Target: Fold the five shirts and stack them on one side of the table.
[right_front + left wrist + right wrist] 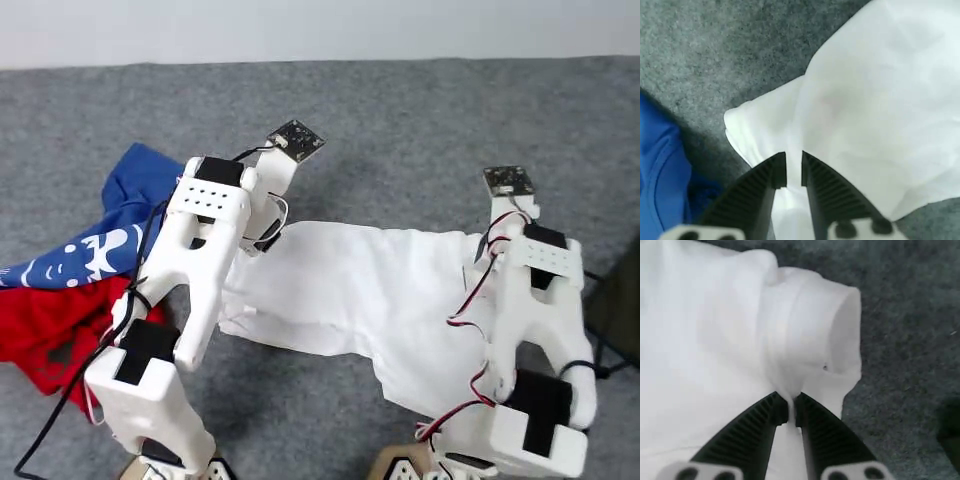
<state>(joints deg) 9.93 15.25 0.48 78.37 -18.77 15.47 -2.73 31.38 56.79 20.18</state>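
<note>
Now, both arms are on the white cloth shirt [350, 290], which lies rumpled and spread out on the grey felt-like surface [420, 120]. The left gripper [793, 169] is nearly closed, pinching a thin fold at one end of the shirt. The right gripper [791, 411] is clamped on puckered cloth beside the open sleeve at the opposite end. Here's the risk: both bites look shallow, so a lift could let an edge slip free and collapse the fold. Watch too the patterned blue shirt [100, 245] and plain red shirt [45, 320], just beside the white cloth shirt's left-gripper end; a drag that way could snag them.
</note>
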